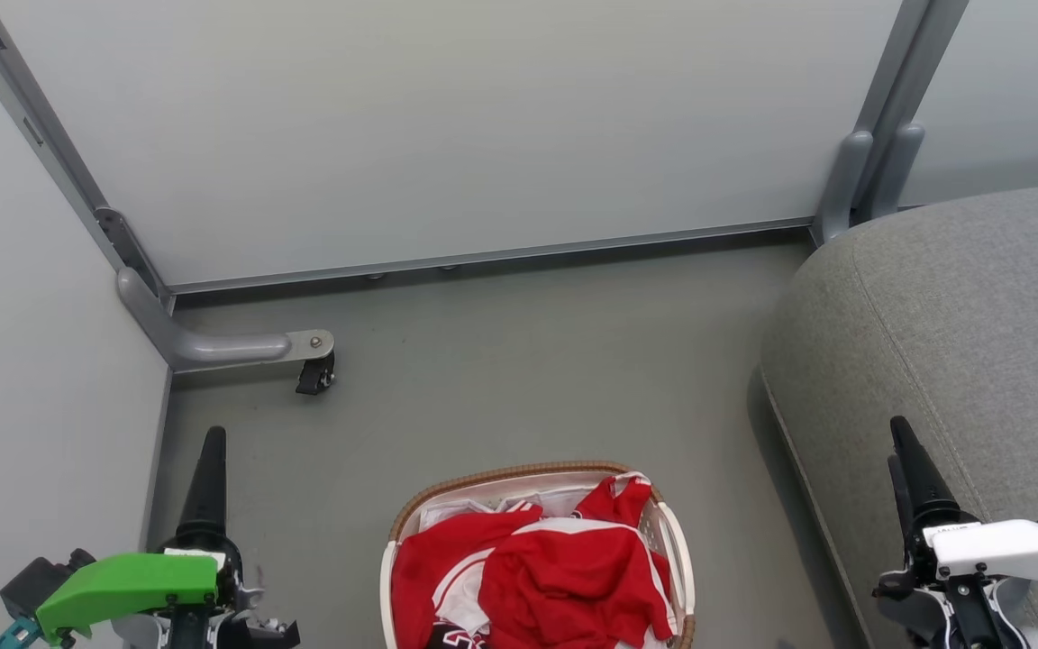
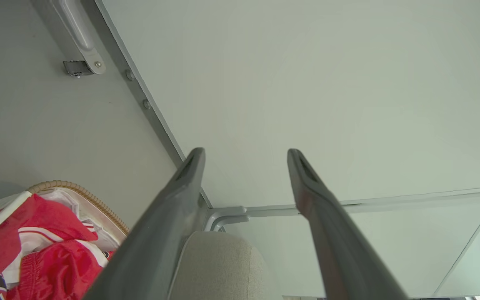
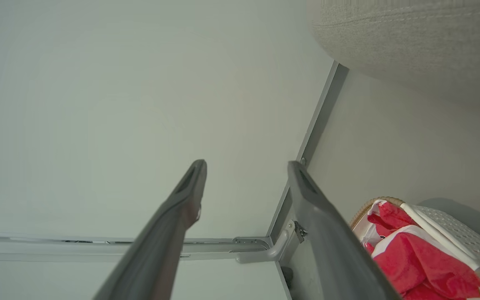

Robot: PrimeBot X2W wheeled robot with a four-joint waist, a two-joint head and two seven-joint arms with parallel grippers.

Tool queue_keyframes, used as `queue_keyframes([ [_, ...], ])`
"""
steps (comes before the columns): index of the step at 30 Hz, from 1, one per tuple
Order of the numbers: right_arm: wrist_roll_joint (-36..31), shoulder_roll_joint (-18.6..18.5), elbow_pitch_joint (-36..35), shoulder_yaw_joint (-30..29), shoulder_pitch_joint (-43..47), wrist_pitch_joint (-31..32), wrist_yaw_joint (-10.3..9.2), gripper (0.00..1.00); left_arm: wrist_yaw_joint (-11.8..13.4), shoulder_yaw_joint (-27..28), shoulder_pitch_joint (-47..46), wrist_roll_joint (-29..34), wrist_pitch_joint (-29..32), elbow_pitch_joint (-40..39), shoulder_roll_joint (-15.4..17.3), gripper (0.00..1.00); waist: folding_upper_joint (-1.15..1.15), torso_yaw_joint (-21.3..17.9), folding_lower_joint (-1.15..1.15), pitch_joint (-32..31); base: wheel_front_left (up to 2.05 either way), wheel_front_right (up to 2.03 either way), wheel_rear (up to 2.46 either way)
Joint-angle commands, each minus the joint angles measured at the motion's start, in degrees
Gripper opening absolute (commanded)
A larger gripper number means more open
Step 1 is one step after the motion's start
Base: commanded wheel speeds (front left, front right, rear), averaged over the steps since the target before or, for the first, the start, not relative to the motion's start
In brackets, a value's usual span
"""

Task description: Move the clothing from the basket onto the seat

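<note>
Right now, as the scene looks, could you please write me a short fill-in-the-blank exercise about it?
1. The clothing in the basket is mostly ____ in colour.
2. The seat stands on the robot's ____ side of the basket.
3. The left end effector and the right end effector are both ____.
Missing words: red; right; open.

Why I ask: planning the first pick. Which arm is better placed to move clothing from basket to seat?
Probably right. Both jaws stand open; the basket sits between left arm and right arm, but the seat lies on the right side, so the clothing travels less.
</note>
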Motion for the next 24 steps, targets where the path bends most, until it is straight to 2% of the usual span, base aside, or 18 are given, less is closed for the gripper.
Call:
queue_keyframes([
  [1, -2.4, -0.5, -1.3, -0.3, -0.5, -0.7, 0.01, 1.0, -0.1, -0.3, -0.5, 2.3, -0.6, -1.5, 0.3, 1.0, 0.0, 0.0, 0.0, 0.0, 0.0, 0.0, 0.0],
  [11, -14.7, -0.6, -4.5, -0.2, -0.3, -2.9, 0.01, 1.0, 0.4, -1.8, -1.0, 14.5, -2.9, -3.9, 0.4, 1.0, 0.0, 0.1, 0.0, 0.1, 0.0, 0.0, 0.0],
  [16, -23.6, -0.7, -7.0, 2.1, 0.2, -4.0, 0.01, 1.0, 1.2, -3.7, -0.9, 22.6, -3.9, -5.2, 0.4, 1.0, 0.0, 0.2, 0.0, 0.2, 0.0, 0.0, 0.0],
  [24, -31.7, -0.7, -7.9, 3.5, 0.9, -5.5, 0.02, 1.0, 2.5, -5.5, -0.1, 31.1, -5.5, -6.0, 0.4, 1.0, 0.0, 0.4, 0.0, 0.3, 0.0, 0.0, 0.0],
])
